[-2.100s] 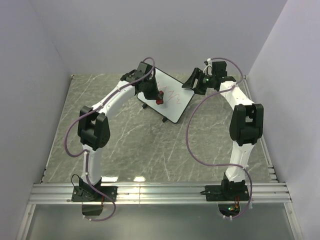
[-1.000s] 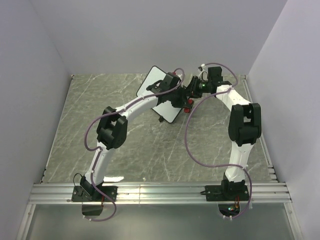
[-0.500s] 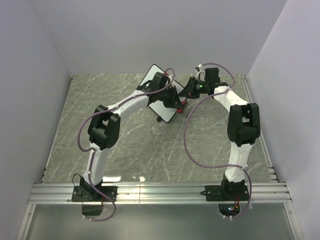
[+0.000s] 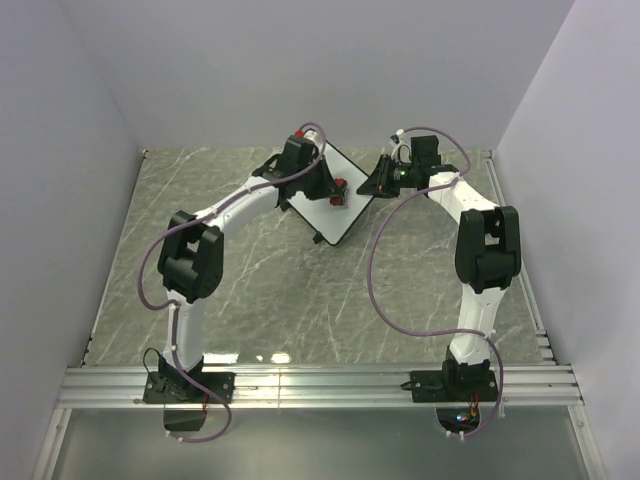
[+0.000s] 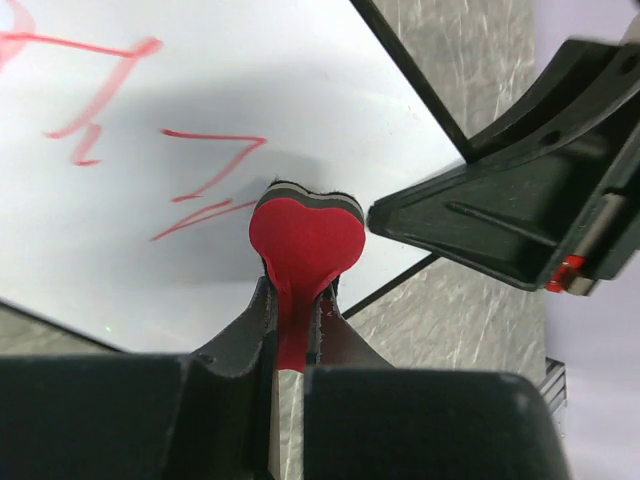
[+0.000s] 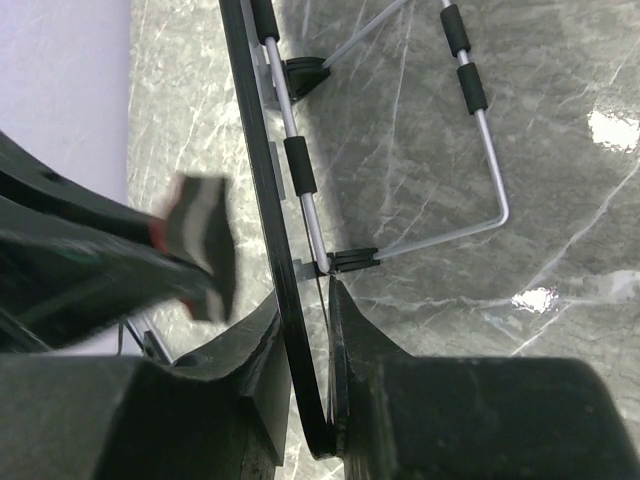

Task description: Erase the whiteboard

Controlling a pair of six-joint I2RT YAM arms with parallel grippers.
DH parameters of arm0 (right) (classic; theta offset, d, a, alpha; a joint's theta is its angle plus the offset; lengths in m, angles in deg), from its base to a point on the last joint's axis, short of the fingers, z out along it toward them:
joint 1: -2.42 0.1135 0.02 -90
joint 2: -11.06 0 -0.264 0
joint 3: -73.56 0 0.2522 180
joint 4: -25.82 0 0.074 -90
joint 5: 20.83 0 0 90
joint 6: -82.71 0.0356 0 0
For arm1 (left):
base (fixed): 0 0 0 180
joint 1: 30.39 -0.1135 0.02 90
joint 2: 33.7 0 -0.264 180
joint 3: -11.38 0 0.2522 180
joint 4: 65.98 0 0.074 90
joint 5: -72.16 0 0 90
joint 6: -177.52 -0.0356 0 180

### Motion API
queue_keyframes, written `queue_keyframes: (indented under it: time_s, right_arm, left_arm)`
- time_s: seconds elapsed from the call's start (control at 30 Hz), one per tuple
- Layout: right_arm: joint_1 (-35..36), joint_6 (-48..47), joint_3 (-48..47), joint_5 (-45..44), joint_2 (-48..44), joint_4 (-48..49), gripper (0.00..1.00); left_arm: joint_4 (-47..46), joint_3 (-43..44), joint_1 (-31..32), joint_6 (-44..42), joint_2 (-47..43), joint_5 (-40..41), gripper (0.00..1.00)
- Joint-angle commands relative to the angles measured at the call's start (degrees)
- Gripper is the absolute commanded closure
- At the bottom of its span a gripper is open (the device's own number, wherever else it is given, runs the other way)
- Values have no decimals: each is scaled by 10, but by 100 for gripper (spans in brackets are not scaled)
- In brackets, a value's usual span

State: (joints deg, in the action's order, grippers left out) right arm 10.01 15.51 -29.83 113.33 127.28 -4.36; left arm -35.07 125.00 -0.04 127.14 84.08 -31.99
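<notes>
Pinching the red eraser [image 5: 305,235], your left gripper [image 5: 295,300] touches the whiteboard [image 5: 200,80]; your right gripper [image 6: 305,350] pinches its 3 o'clock edge.

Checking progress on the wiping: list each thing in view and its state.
whiteboard: tilted up, red scribbles not yet erased.
eraser: held at the board's face beside the scribbles.
left gripper: shut on the eraser.
right gripper: shut on the whiteboard's edge.
wire stand: folded out behind the whiteboard.
</notes>
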Motion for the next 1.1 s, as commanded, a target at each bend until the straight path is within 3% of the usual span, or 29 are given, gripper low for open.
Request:
queue_keyframes:
  time_s: [0.0,0.5,0.9,1.07]
  right_arm:
    - [-6,-3,23,-41,1,-88,100]
    - [-4,8,59,-14,-4,-71,100]
    - [-4,6,53,-6,0,-77,100]
    - [-5,5,51,-6,1,-80,100]
  left_arm:
    - [-43,-1,30,-13,18,14,100]
    - [-35,41,45,-23,107,63,100]
    - [8,-4,-50,-30,119,166,100]
    - [15,24,-54,-50,129,149,100]
